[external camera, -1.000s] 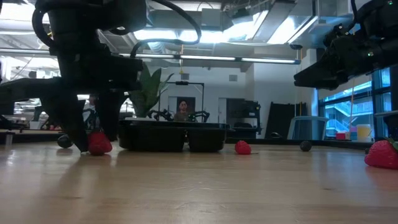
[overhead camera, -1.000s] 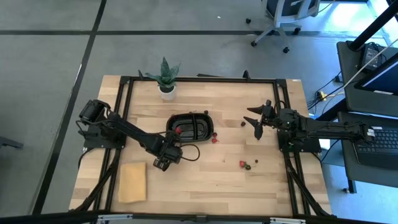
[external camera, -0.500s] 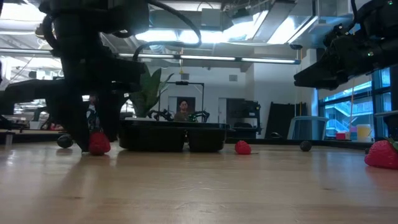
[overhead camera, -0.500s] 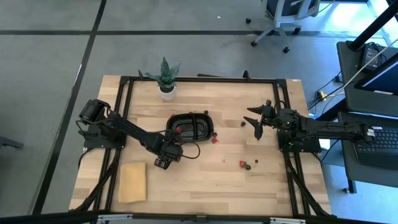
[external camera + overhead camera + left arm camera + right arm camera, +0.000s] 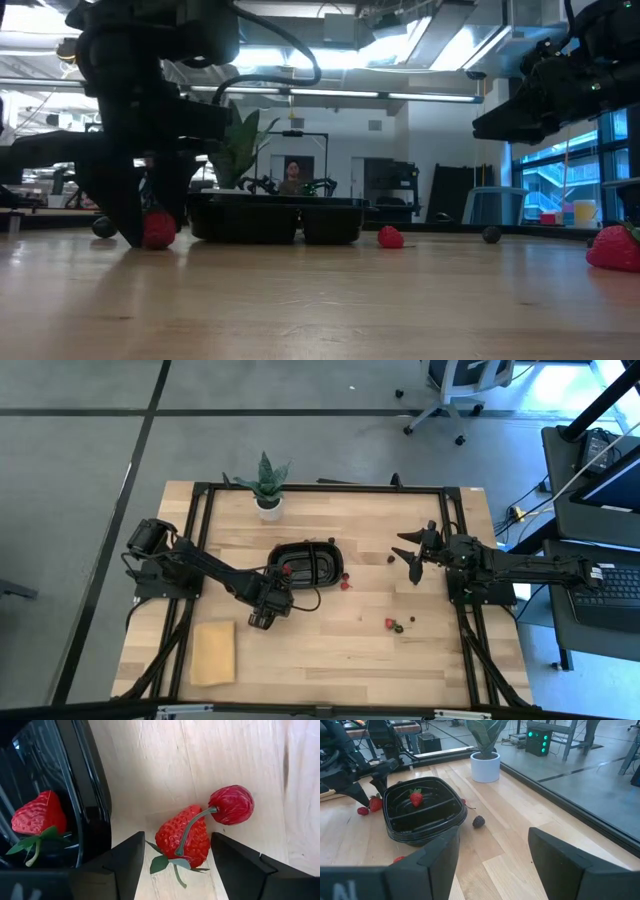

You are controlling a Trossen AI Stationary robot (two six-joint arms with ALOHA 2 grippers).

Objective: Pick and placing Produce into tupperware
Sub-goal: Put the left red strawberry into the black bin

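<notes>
Wooden table (image 5: 330, 650), open left hand (image 5: 177, 857) astride strawberry (image 5: 183, 837) beside tupperware (image 5: 92, 795).

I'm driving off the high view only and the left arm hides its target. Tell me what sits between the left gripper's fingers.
Observer: A strawberry lies on the wood between the open fingers of the left gripper, not yet gripped.
Operator: Report anything touching it.
Observer: A cherry lies against it, its stem across the strawberry.
Operator: Give me the tray's contents.
Observer: The right wrist view shows one strawberry inside the black tray, in one compartment; the other looks bare.
Operator: Confirm the right arm.
Observer: The right gripper hangs open above the table, off to the tray's right.
</notes>
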